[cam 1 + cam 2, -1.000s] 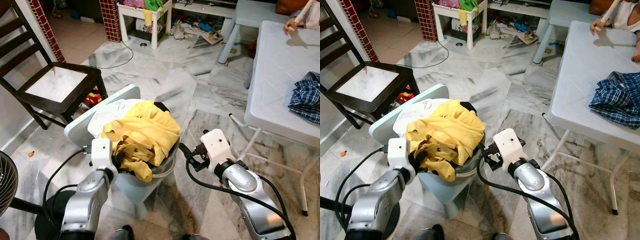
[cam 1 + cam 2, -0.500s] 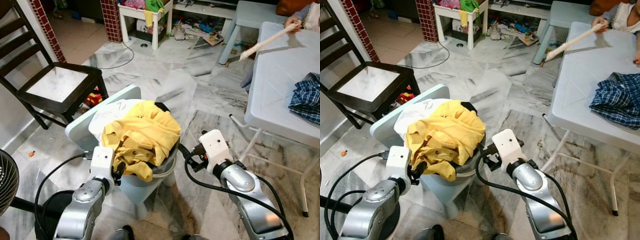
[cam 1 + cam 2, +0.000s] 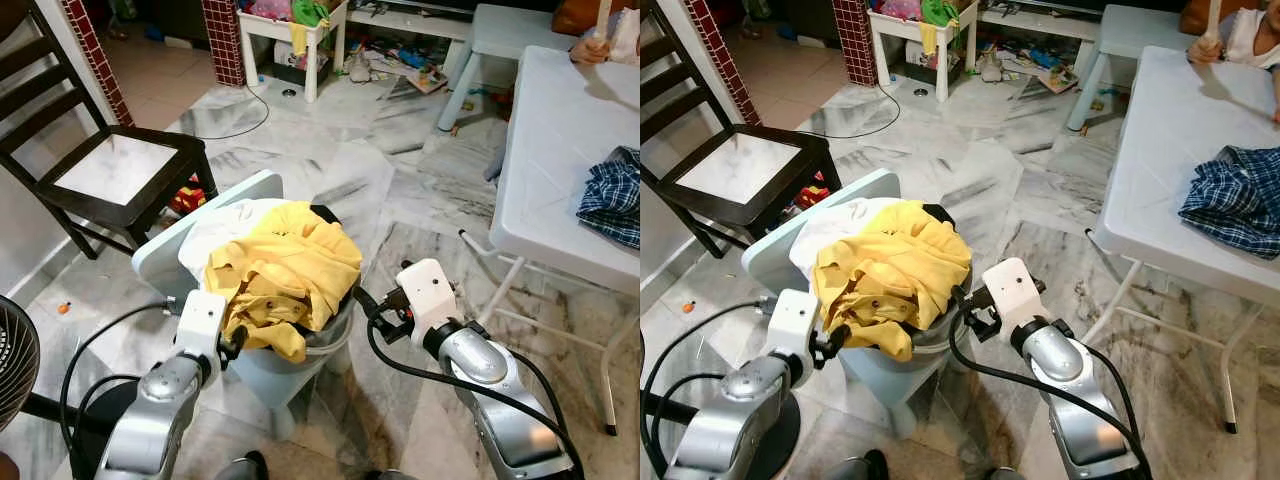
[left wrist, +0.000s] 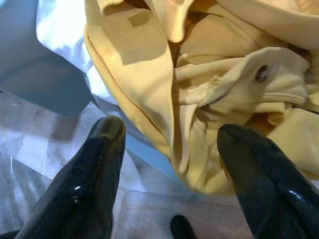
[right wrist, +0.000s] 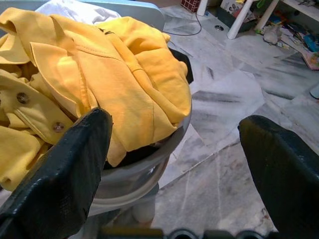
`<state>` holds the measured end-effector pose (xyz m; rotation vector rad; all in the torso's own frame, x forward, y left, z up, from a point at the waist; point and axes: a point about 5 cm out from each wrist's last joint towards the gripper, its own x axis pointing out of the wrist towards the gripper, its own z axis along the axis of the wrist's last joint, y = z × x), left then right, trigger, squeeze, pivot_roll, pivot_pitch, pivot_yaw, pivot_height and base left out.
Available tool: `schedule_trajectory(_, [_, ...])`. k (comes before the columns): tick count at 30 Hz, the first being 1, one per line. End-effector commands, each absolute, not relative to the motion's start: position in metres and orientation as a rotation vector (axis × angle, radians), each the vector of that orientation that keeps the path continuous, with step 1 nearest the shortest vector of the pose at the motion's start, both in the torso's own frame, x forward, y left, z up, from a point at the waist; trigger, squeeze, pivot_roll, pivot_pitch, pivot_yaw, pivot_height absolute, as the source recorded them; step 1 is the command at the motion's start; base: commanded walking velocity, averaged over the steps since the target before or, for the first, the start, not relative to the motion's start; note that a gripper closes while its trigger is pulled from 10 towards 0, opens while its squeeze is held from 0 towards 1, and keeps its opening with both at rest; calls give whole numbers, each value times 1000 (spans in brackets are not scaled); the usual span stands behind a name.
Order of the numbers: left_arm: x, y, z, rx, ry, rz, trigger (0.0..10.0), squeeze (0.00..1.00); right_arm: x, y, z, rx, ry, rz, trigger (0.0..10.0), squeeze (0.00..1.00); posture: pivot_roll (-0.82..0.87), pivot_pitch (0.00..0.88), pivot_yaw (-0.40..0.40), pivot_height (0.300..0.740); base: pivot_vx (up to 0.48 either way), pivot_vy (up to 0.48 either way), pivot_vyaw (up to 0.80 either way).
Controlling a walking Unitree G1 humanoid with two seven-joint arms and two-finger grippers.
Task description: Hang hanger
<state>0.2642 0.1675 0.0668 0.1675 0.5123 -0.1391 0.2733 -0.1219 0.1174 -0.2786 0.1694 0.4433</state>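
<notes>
Pulled back a little from yellow shirt (image 3: 283, 275) since earlier, left gripper (image 4: 172, 149) jaws apart beside basket (image 3: 930, 345), right gripper (image 5: 179, 144) jaws wide apart, hanger not made out.

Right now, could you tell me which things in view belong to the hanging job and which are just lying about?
Job:
yellow shirt heaped on the laundry bin
left gripper, open beside it
right gripper, open beside it

Lying about:
dark chair
checked cloth on white folding table
toys
fan
</notes>
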Motion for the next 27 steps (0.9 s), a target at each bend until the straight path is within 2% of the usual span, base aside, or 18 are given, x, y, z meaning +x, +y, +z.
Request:
schedule_trajectory(1, [264, 171, 62, 174, 530, -138, 10000, 0, 275, -123, 119, -280, 164, 438, 10000, 0, -89, 128, -8, 740, 0, 0, 0])
schedule_trajectory(21, [286, 158, 39, 147, 570, -208, 10000, 0, 273, -124, 119, -279, 163, 426, 10000, 0, -109, 131, 2, 740, 0, 0, 0])
schedule_trajectory(22, [285, 158, 36, 133, 571, -208, 0, 0, 273, -124, 119, -278, 163, 424, 10000, 0, -112, 132, 4, 740, 0, 0, 0])
schedule_trajectory(27, [285, 159, 31, 107, 575, -216, 0, 0, 272, -124, 119, -277, 164, 423, 10000, 0, -112, 133, 5, 740, 0, 0, 0])
